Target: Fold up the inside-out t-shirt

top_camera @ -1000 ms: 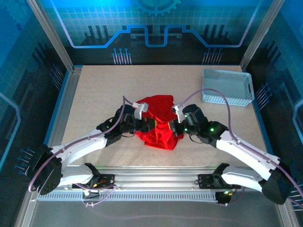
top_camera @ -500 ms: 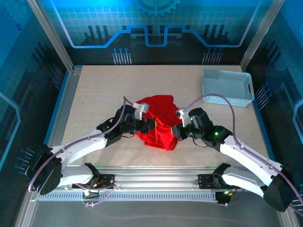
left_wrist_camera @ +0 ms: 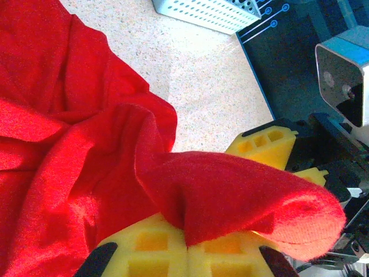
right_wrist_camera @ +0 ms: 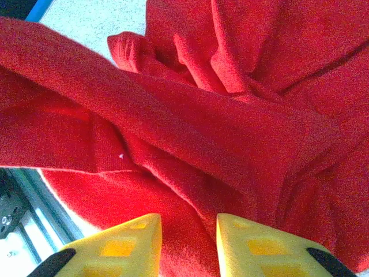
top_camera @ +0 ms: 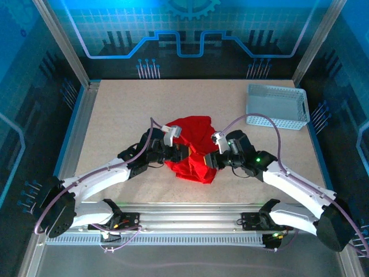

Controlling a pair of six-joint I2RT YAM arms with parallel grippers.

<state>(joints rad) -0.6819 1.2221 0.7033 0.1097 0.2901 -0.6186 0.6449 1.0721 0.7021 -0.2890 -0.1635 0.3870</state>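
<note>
Left gripper is pinching the bunched t-shirt for spreading, while the loosened right gripper is probably needing a fresh hem hold.

In the left wrist view a fold of the t-shirt hides the tips of the left pincer, and the upper edge crops the basket. The right wrist view's bottom edge cuts off the base of the right pincer.

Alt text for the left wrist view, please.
The left pincer, shut, pinches a fold of the bunched red t-shirt between its yellow pads. Behind the fold are the right pincer's yellow fingers, the speckled table and a white mesh basket.
</note>
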